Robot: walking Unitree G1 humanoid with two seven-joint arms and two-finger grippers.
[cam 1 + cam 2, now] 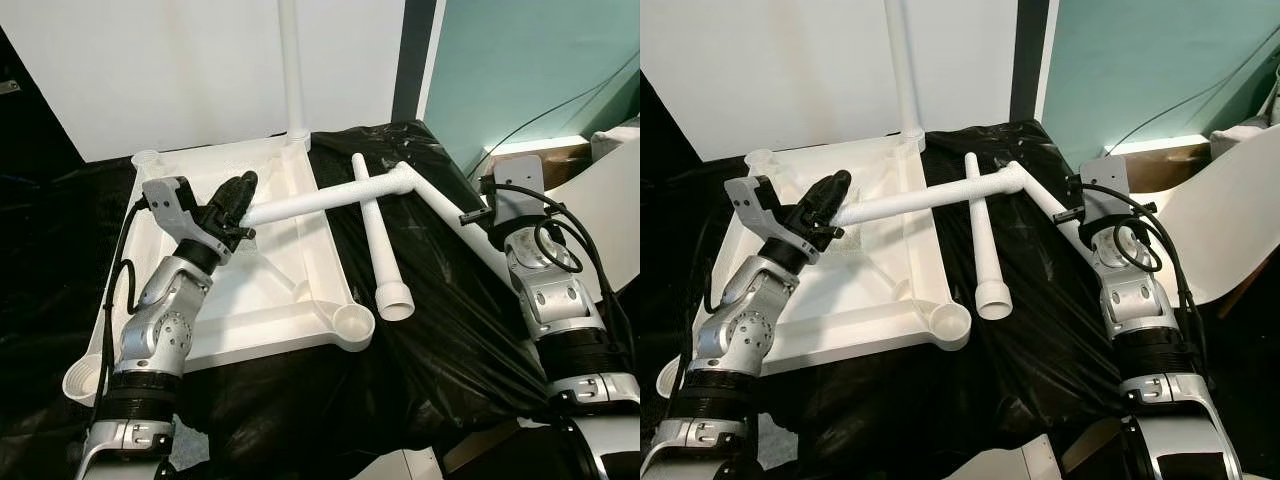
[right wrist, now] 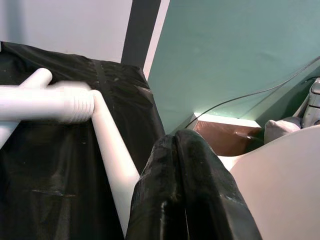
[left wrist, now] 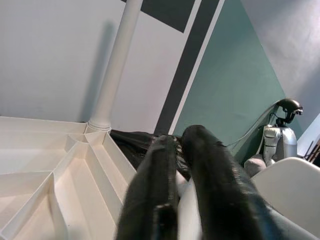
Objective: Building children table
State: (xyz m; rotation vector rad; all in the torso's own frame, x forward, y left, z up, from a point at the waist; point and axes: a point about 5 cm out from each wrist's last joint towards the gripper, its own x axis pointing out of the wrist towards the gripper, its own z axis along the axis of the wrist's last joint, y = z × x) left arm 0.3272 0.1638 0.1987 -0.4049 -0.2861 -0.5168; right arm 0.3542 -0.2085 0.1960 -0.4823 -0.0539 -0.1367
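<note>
White plastic tabletop (image 1: 240, 300) lies upside down on black sheeting (image 1: 440, 330). Over it, the left gripper (image 1: 238, 195) clamps one leg (image 1: 320, 200); the right gripper (image 2: 175, 165), fingers together, holds nothing. Behind the tabletop stand a white wall (image 1: 180, 60) and a teal wall (image 1: 520, 60).

Left arm bent upward, left gripper (image 1: 240, 190) clamped on a white tube. Right arm raised, right gripper (image 2: 175, 165) with fingers pressed together.
</note>
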